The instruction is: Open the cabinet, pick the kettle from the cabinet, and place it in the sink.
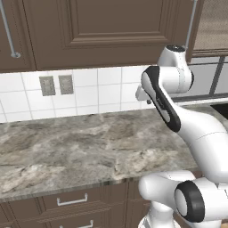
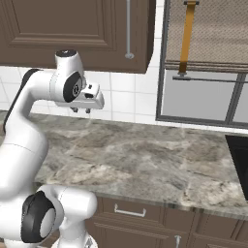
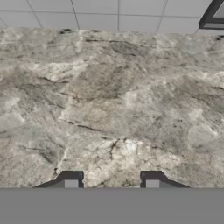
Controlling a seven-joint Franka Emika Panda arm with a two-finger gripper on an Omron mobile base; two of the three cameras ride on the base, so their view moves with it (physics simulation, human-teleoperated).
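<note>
The gripper [image 2: 81, 111] is hanging above the marble counter [image 2: 145, 155], pointing straight down, well clear of the stone. In the hand view its two dark fingertips [image 3: 71, 180] are standing apart with bare marble showing between them, so the jaws are parted and holding nothing.

Plenty of room to move here: the counter is running wide and flat under the hand, its front edge sitting above the brown drawer fronts [image 2: 131, 213]. Behind, the white tiled wall [image 1: 102, 91] is closing off the back, with two grey outlets [image 1: 56, 84] set in it.

Overhead, the cabinet [image 2: 82, 29] is hanging directly above the arm, door shut. Its long grey bar handle [image 2: 128, 29] is running vertically, its lower end sitting near the door's bottom edge, up and to the right of the hand in the right base view.

Off to the right, the window [image 2: 203, 92] is bordering the cabinet's side, and the black sink [image 2: 240, 160] is showing at the counter's far right edge, well away from the gripper.
</note>
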